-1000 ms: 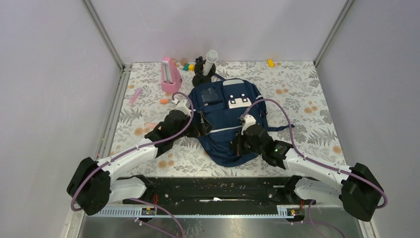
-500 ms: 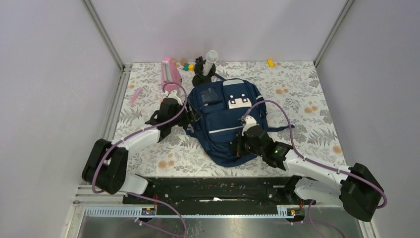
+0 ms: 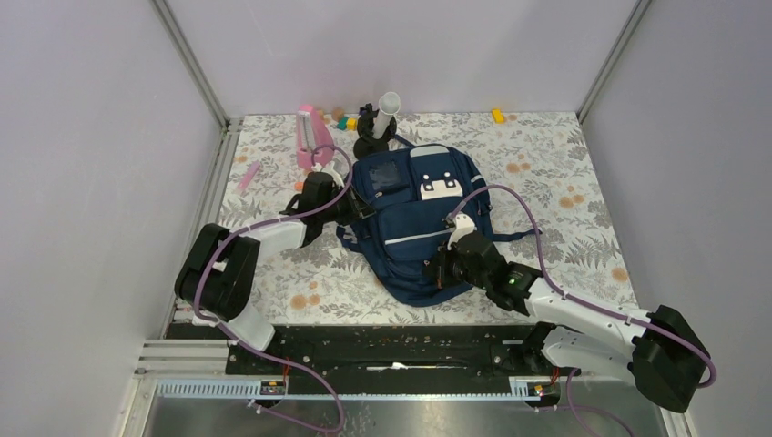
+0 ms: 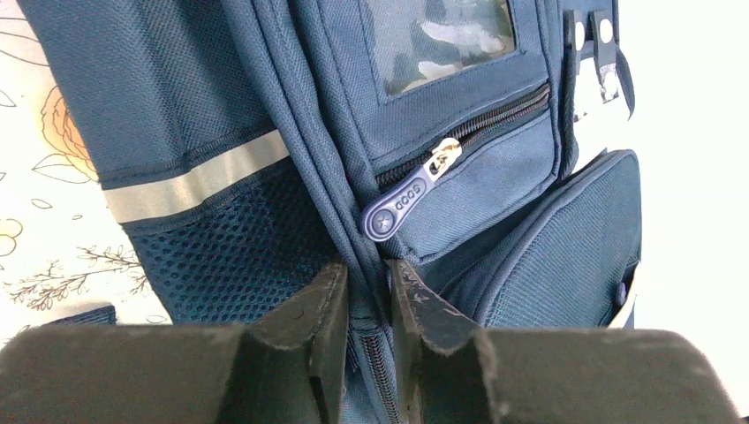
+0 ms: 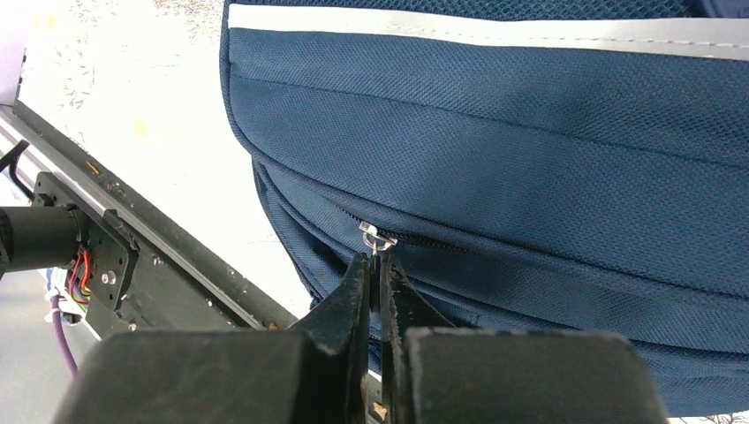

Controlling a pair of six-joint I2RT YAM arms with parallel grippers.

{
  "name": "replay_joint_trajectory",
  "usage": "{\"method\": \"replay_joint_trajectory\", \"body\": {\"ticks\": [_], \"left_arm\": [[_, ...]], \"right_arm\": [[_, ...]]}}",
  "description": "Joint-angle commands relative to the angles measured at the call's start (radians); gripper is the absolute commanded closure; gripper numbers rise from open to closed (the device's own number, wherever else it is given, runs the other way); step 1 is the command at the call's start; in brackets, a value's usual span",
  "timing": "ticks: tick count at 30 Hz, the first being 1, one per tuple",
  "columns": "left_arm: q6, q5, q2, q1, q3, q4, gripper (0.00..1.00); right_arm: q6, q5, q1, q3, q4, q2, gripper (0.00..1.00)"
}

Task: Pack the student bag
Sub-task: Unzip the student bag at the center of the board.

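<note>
The student bag [image 3: 414, 232], navy with white patches and a light stripe, lies flat in the middle of the floral table. My left gripper [image 3: 357, 211] is at the bag's upper left side. In the left wrist view its fingers [image 4: 366, 269] pinch a fold of the bag's fabric [image 4: 495, 185] over a zipper line, just below a blue rubber zipper tab [image 4: 402, 205]. My right gripper [image 3: 440, 270] is at the bag's lower edge. In the right wrist view it [image 5: 377, 262] is shut on the pull hanging from a metal zipper slider [image 5: 377, 237] on the bag [image 5: 530, 132].
A pink object [image 3: 312, 138] and a black stand with a white tube [image 3: 378, 123] stand behind the bag. Small coloured blocks [image 3: 346, 121], a yellow block [image 3: 497, 115], a pink stick [image 3: 248, 175] and an orange piece [image 3: 301, 186] lie around. The black base rail [image 3: 382, 346] runs along the near edge.
My left arm has moved farther back, to the bag's upper left side, and its jaws have closed onto the fabric. The right gripper has stayed shut at the lower zipper.
</note>
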Motion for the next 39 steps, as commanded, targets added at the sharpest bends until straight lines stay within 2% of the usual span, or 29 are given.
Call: {"method": "replay_joint_trajectory", "body": {"ticks": [1,4,6,13,16,21,22,28,32,39], "left_arm": [[-0.019,0.045,0.028,0.01,0.027,0.093,0.83],[-0.035,0.049,0.023,0.01,0.005,0.117,0.83],[-0.049,0.053,0.011,0.01,-0.023,0.143,0.71],[-0.081,0.063,-0.011,0.009,-0.082,0.201,0.65],[-0.097,0.065,-0.025,0.009,-0.12,0.238,0.58],[-0.106,0.069,-0.042,0.008,-0.157,0.276,0.58],[-0.107,0.079,-0.034,0.006,-0.157,0.281,0.61],[-0.176,0.12,0.026,-0.025,-0.169,0.422,1.0],[-0.264,0.06,-0.009,-0.045,-0.235,0.525,1.0],[-0.266,-0.011,-0.069,-0.093,-0.251,0.502,1.0]], "right_arm": [[0.012,-0.033,0.017,-0.013,-0.006,-0.02,1.0],[0.012,-0.034,0.017,-0.004,-0.006,-0.021,1.0],[0.012,-0.035,0.017,0.001,-0.006,-0.021,1.0],[0.012,-0.043,0.017,0.009,-0.006,-0.008,1.0],[0.012,-0.039,0.017,0.007,-0.005,-0.006,1.0],[0.013,-0.044,0.017,0.008,-0.003,0.003,1.0],[0.015,-0.046,0.017,0.009,-0.002,0.004,1.0],[0.028,-0.034,0.017,0.028,-0.01,0.015,1.0],[0.049,0.016,0.068,0.063,-0.01,0.025,1.0],[0.089,0.1,0.16,0.138,0.015,0.122,1.0]]}}
